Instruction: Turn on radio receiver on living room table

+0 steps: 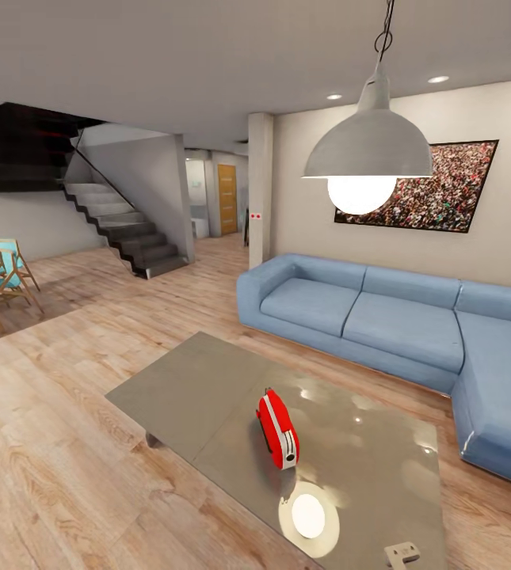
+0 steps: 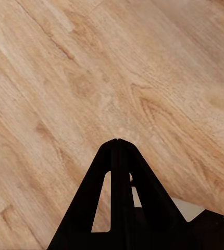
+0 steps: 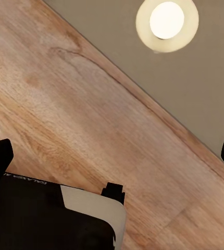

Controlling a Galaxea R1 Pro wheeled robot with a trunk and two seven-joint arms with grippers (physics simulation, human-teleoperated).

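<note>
The radio receiver (image 1: 278, 428) stands near the middle of the table (image 1: 192, 388), the blue sofa (image 1: 382, 317) just beyond. The left gripper (image 2: 118, 140) hangs over the plank floor (image 2: 65, 78), fingertips pressed together; the right gripper (image 3: 112, 151) is spread wide (lamp glare on the tabletop).

Radio (image 1: 278, 428) on table (image 1: 184, 388) mid; sofa (image 1: 382, 317) behind/right; stairs (image 1: 124, 226) far left.

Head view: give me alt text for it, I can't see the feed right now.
A red radio stands on a glossy grey table, a small white device at the near edge. Behind: a blue sofa, pendant lamp, stairs.
</note>
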